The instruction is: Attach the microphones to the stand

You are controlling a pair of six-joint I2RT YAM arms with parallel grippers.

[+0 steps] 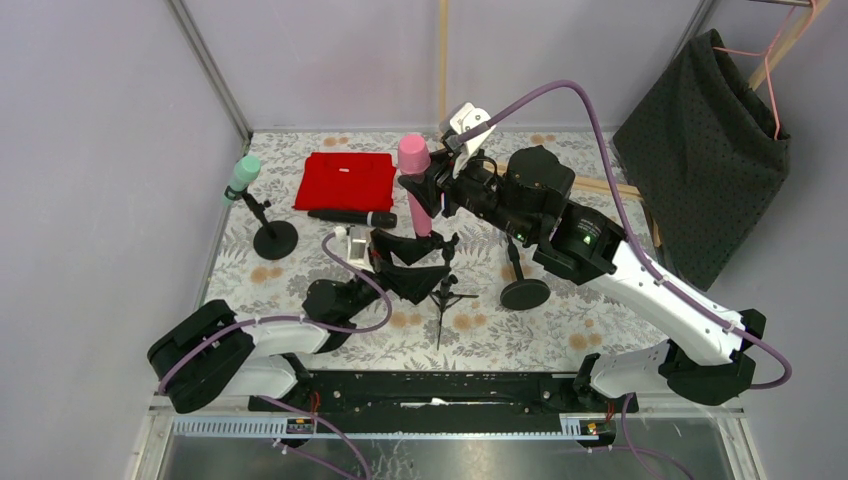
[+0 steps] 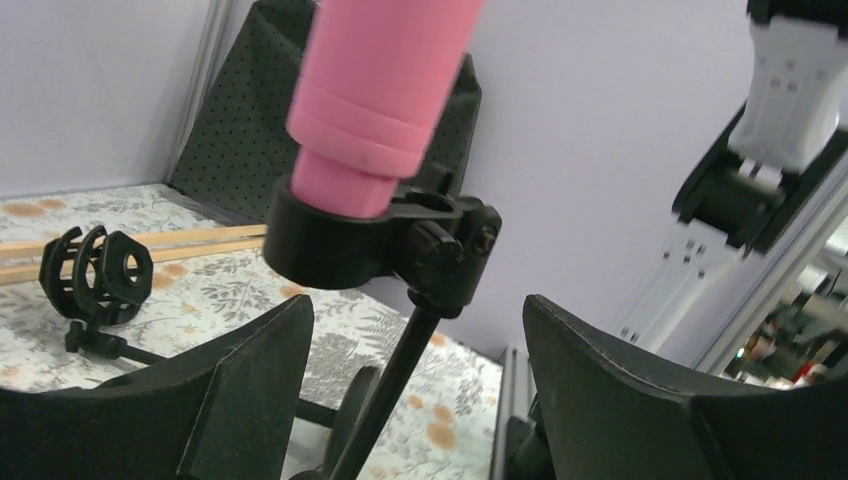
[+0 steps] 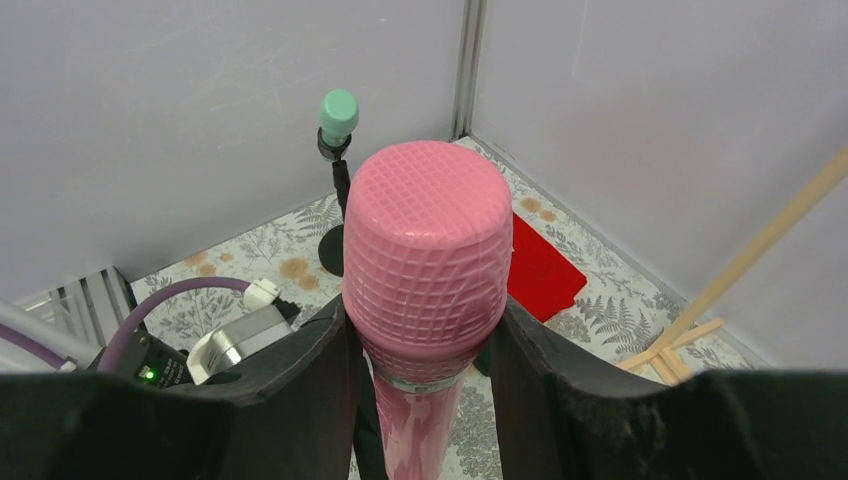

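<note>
Pink mic (image 1: 413, 185) is seen from above, held upright mid-table by the right gripper (image 1: 428, 192). The green mic (image 1: 241, 175) is clipped on a stand (image 1: 268, 228) at the left. The black mic (image 1: 352, 216) is laid flat beside a red cloth (image 1: 344, 180).

From the left wrist, the pink mic's (image 2: 375, 90) foot is seated in a black clip (image 2: 340, 240). The left gripper's (image 2: 415, 390) fingers are spread either side, touching nothing.

From the right wrist, the pink mic (image 3: 425, 250) is pinched between the right fingers (image 3: 300, 400).

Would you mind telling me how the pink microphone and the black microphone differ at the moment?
The pink microphone stands near upright, its tail seated in a stand clip; the black microphone lies flat on the table. The right gripper is closed on the pink microphone; nothing holds the black microphone. Both are slim handheld sticks.
</note>
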